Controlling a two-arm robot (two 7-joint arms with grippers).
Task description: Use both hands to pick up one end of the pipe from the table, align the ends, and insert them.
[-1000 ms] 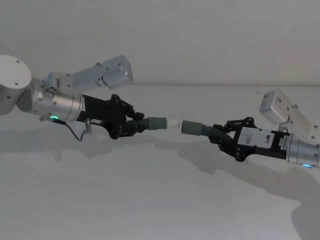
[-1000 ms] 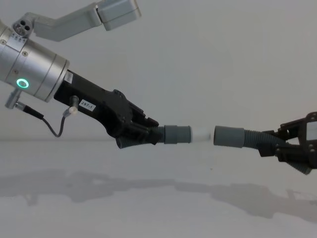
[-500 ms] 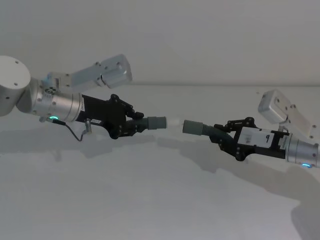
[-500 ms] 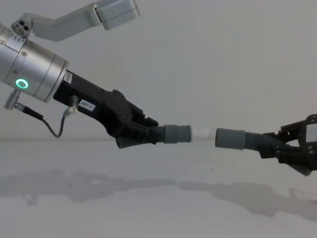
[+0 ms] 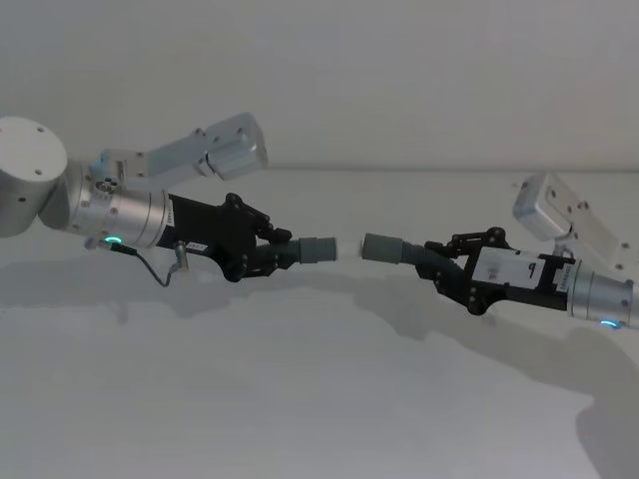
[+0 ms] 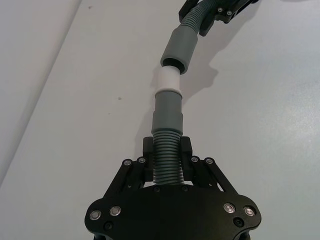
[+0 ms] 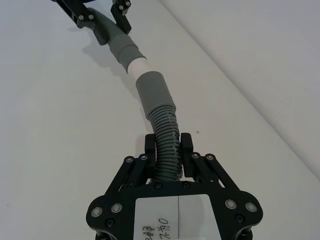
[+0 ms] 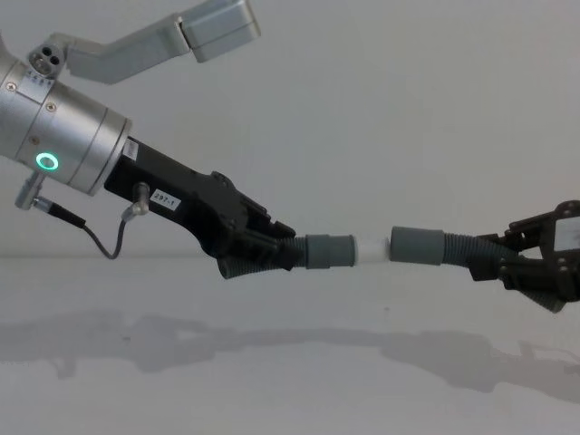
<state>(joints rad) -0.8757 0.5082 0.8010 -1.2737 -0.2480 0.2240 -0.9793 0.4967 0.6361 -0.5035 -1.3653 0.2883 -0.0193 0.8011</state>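
left pincer (image 8: pixel 272 251), right pincer (image 8: pixel 494 260) gripping pipe (image 8: pixel 331 251), aligned

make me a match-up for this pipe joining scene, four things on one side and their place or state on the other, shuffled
Column one:
1. left gripper
2. right gripper
3. whitish tip
4. table

Column two:
A. shut on the plain pipe piece
B. white surface under both grippers
C. shut on the tipped pipe piece
D. at the mouth of the plain pipe piece's grey cuff

Pairs: 1-C, 2-A, 3-D, 4-B
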